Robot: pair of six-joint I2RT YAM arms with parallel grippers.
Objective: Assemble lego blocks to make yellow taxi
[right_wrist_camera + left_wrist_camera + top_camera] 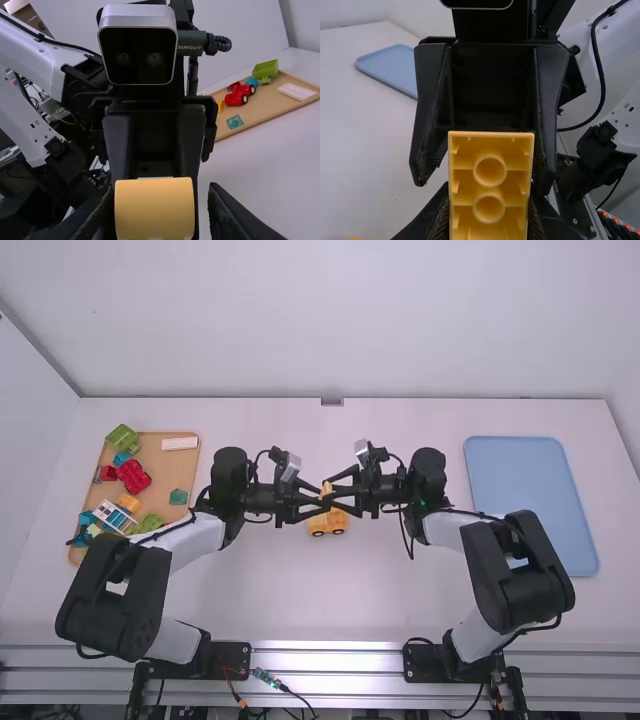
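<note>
Over the middle of the table, the left gripper [318, 502] and right gripper [338, 496] face each other at a yellow block [327, 488]. Seen in the left wrist view, the left gripper [487, 215] is shut on the yellow block [490, 192], whose hollow side with two round tubes shows. In the right wrist view, the right gripper [157, 212] is open around the smooth face of the yellow block [154, 209], with a gap at one finger. A yellow car body with dark wheels [328, 523] rests on the table below the grippers.
A wooden tray [155, 455] at the left holds red [133, 476], green [125, 438], blue and white pieces. On the right lies a blue tray [530, 500]. Both forearms stretch well above the table's middle.
</note>
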